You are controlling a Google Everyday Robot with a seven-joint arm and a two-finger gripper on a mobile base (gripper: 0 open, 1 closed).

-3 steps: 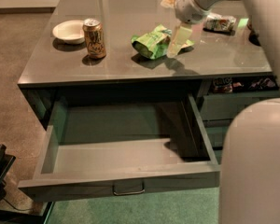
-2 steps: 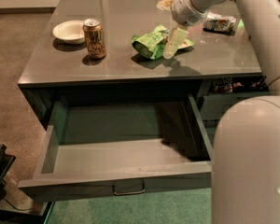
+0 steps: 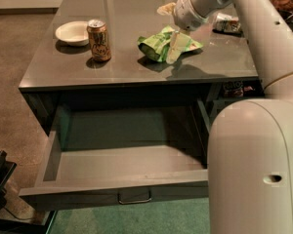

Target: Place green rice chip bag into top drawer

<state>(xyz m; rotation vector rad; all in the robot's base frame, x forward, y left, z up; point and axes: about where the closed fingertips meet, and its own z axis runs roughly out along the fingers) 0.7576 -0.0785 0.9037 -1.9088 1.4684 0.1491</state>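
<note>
The green rice chip bag (image 3: 158, 44) lies crumpled on the grey tabletop (image 3: 136, 67), right of centre. My gripper (image 3: 169, 28) reaches in from the upper right and stands open over the bag's right end. One pale finger (image 3: 173, 48) points down onto the bag and the other (image 3: 165, 8) sticks out behind it. The bag rests on the table, not lifted. The top drawer (image 3: 122, 186) is pulled out wide below the table's front edge. It is empty inside, with a small metal handle (image 3: 134, 197) at the middle of its front.
An orange soda can (image 3: 98, 40) stands left of the bag, with a white bowl (image 3: 72, 32) behind it. A dark-and-white packet (image 3: 228, 23) lies at the table's far right. My own white body (image 3: 254, 169) covers the lower right, over the drawer's right end.
My gripper has shifted a little left and down onto the bag's right end. The bag, can and drawer have not moved.
</note>
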